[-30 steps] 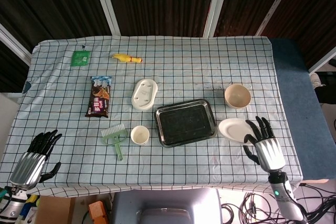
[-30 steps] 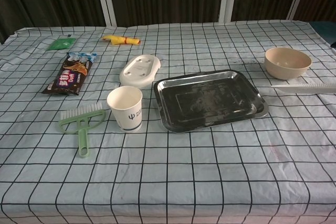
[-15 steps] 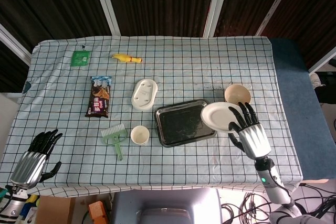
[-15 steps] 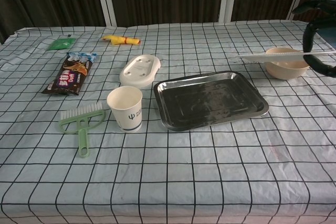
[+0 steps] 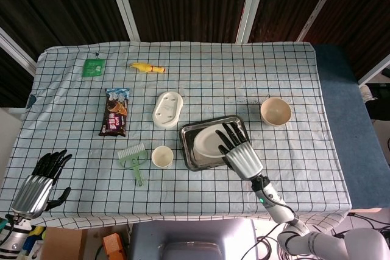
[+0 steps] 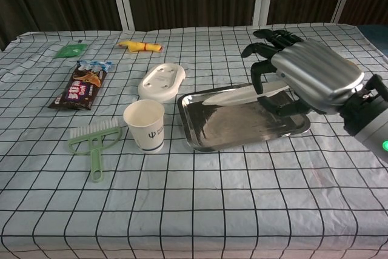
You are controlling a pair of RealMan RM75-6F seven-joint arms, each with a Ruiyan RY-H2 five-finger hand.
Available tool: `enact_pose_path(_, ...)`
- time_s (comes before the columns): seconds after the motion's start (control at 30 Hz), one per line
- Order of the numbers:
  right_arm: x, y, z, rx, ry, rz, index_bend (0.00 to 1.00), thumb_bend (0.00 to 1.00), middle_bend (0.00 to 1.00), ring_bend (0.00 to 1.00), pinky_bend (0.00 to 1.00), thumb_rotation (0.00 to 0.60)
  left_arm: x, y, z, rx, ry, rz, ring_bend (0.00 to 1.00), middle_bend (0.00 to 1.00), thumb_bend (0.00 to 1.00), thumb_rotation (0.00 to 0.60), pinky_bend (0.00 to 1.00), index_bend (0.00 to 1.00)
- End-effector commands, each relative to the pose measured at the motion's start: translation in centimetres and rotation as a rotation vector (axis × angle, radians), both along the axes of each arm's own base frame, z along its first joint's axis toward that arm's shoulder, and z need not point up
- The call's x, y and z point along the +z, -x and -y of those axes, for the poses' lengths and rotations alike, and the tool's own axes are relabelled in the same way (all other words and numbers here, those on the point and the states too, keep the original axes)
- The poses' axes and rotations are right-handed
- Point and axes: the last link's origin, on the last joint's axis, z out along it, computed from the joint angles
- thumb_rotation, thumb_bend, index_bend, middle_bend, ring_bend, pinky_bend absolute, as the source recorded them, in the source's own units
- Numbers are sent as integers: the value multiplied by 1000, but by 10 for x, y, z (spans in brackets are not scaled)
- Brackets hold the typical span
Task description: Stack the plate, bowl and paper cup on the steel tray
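My right hand (image 5: 241, 152) (image 6: 303, 74) grips a white plate (image 5: 206, 142) (image 6: 237, 94) by its right edge. It holds the plate slightly tilted, low over the steel tray (image 5: 188, 152) (image 6: 218, 130) in the middle of the table. The beige bowl (image 5: 275, 111) stands to the right of the tray; in the chest view my hand hides it. Left of the tray, the white paper cup (image 5: 162, 156) (image 6: 145, 125) stands upright. My left hand (image 5: 41, 181) hangs at the table's near left corner, fingers apart and holding nothing.
A green brush (image 5: 133, 160) (image 6: 94, 144) lies left of the cup. Behind the tray is a white oval dish (image 5: 168, 108) (image 6: 161, 80). Further left lie a snack packet (image 5: 114, 112) (image 6: 81, 84), a yellow toy (image 5: 147, 67) (image 6: 139, 45) and a green sachet (image 5: 93, 66).
My right hand has lifted the plate from the table's right side and carried it left, past the bowl, to a spot over the tray. The left hand has stayed still.
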Motion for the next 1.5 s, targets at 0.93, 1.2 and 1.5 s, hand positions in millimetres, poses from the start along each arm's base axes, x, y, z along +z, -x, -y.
enact_pose_path(0.93, -27, 7, 27, -41, -34, -192, 484, 272, 190, 10, 100, 600, -3, 0, -2, 4, 11, -9, 0, 0, 366, 600, 47, 0)
enact_pose_path(1.2, -22, 8, 31, -64, -47, -253, 374, 243, 144, 0, 88, 600, -2, 0, -1, 5, 15, -8, 0, 0, 367, 600, 47, 0)
enact_pose_path(1.5, -8, -3, 46, -55, -29, -486, 113, 160, 20, 0, 13, 600, -3, 0, -2, 9, 35, -3, 0, 0, 366, 600, 47, 0)
